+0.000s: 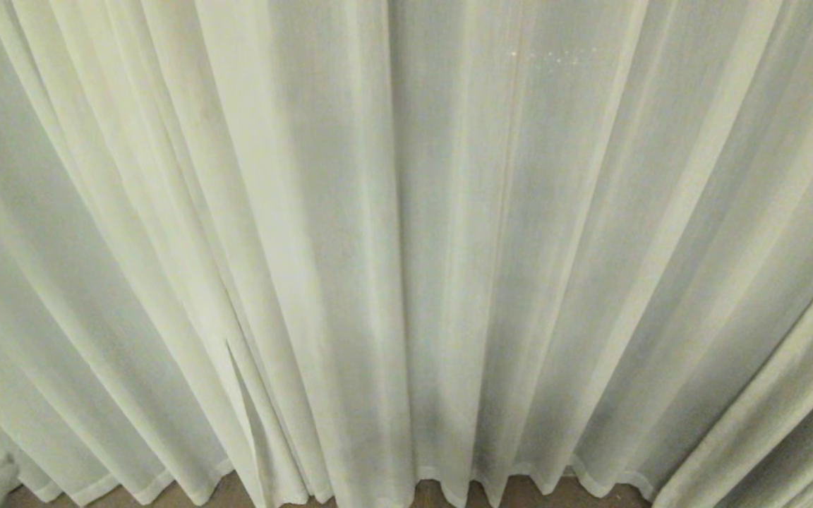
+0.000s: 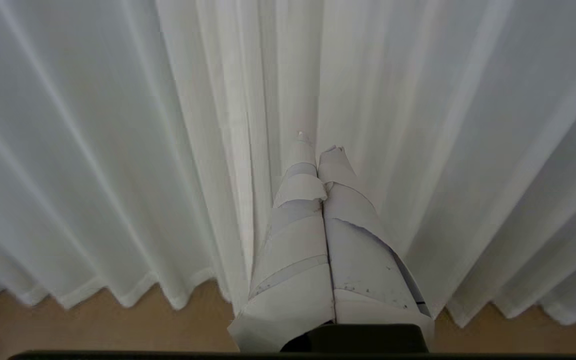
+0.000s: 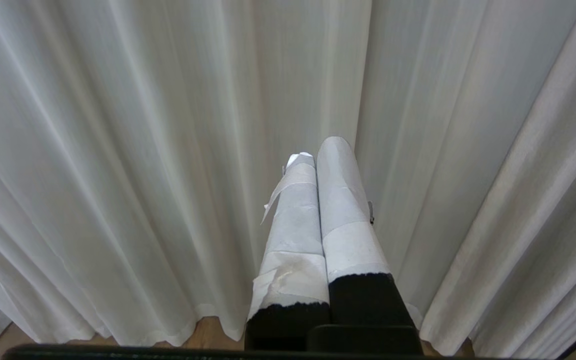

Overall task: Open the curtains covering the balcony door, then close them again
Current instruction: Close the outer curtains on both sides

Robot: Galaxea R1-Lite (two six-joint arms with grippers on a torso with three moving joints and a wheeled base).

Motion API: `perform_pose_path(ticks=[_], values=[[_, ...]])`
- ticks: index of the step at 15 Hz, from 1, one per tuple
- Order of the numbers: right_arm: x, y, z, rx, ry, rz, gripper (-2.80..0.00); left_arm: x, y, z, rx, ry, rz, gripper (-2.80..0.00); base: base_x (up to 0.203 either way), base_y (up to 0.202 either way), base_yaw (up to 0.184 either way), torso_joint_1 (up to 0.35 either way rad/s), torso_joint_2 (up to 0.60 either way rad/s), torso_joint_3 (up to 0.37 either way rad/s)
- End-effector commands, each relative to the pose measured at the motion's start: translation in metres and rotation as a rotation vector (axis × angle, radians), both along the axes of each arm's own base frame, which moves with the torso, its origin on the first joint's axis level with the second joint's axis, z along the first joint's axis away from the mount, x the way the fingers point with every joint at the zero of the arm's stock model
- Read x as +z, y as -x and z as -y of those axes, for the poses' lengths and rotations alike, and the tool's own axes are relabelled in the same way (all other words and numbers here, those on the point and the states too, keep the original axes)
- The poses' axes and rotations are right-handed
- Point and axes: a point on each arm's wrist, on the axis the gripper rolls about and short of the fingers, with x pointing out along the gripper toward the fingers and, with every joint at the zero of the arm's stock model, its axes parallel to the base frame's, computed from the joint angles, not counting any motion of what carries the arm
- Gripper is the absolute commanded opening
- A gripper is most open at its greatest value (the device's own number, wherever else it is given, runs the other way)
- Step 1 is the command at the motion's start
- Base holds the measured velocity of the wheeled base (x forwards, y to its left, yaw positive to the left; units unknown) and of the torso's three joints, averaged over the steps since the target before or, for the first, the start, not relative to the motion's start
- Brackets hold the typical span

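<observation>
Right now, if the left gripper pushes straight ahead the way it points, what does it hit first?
The curtains. The left gripper, shut and empty, points at the folds right ahead; how near the tips are, or whether they already touch the cloth, is unclear.

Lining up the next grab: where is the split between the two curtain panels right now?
In the head view the split sits left of centre, low down, just above the hem of the curtains and the floor.

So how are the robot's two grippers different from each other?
The left gripper has loose, peeling, overlapping tape, while the right gripper has smoother tape. The left gripper's tips look about even; one finger of the right gripper reaches further than the other. Both are shut, wrapped in white, empty, and face the curtains.
</observation>
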Motion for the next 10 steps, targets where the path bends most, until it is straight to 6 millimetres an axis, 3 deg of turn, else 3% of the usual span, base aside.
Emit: perform_pose_path(ticks=[1,6,10], values=[[0.000,0.000,0.000,0.000,0.000,0.000,-2.80,-0.007,0.008,0.002,-0.027,-0.022,0.046,-2.80,0.000,0.000,0.000,0.000,0.00,0.000],[0.000,0.000,0.000,0.000,0.000,0.000,-2.80,-0.013,0.009,0.002,-0.101,-0.049,0.002,-2.80,0.000,0.000,0.000,0.000,0.00,0.000],[0.000,0.000,0.000,0.000,0.000,0.000,-2.80,-0.028,0.024,0.001,-0.077,-0.042,0.017,-2.80,0.000,0.000,0.000,0.000,0.00,0.000]])
